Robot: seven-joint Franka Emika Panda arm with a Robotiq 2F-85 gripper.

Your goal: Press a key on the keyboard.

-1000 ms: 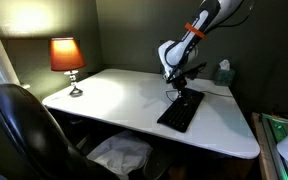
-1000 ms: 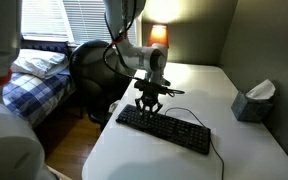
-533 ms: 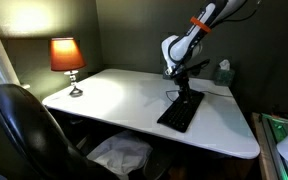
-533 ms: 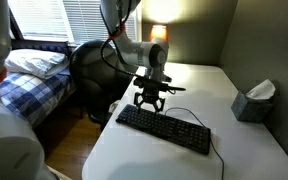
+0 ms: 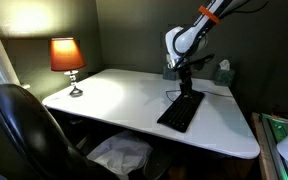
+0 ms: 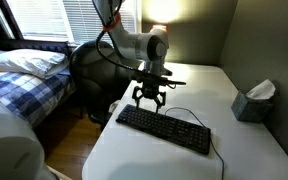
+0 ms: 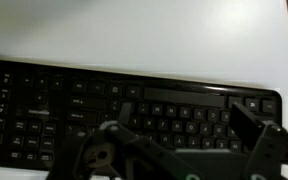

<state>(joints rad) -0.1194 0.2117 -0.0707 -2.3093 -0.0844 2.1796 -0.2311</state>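
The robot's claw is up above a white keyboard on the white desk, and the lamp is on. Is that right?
Not quite. The keyboard is black, not white; the wrist view shows its dark keys plainly. The rest is right: the gripper hangs above it, the desk is white, and the lamp is lit.

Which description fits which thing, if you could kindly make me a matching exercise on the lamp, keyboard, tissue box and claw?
1 lamp
2 keyboard
3 tissue box
4 claw

A black, flat on the table
B open, above the keys
C lit, orange shade
D white tissue poking out

Pairs: 1-C, 2-A, 3-D, 4-B
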